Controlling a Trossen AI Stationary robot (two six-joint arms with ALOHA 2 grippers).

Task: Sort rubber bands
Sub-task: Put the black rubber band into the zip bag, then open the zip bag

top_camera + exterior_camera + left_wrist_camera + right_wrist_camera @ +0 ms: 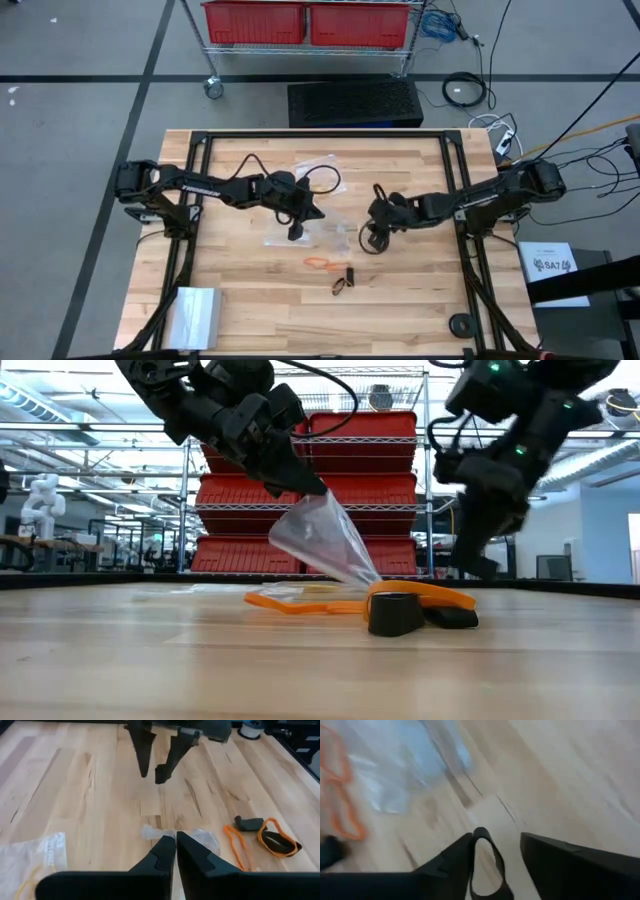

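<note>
My left gripper (295, 228) is above the table's middle, shut on a clear plastic bag (330, 540) that slopes down to the wood. My right gripper (374, 240) hovers open just to its right, with a thin black rubber band (487, 857) in the gap beside one finger. On the table nearer the front lie an orange band (320, 263), a black one (350, 273) and an orange-and-black pair (341, 285). In the left wrist view they show as orange loops (239, 847) and a black piece (248, 823). My left gripper pinches the clear bag by its upper edge (159, 834) between both fingers, coming down at a slant from the left. The bag hangs below the fingers, and its lower end (362, 578) rests on the table. My right gripper carries the black band looped over the tip of one finger (462, 852), and the loop hangs in the open gap.
A second clear bag (35, 857) with a yellowish band inside lies toward the far side (305, 165). A whitish-grey box (195, 312) sits at the near left corner and a small black disc (460, 324) at the near right. Black frame rails (462, 180) border the wood.
</note>
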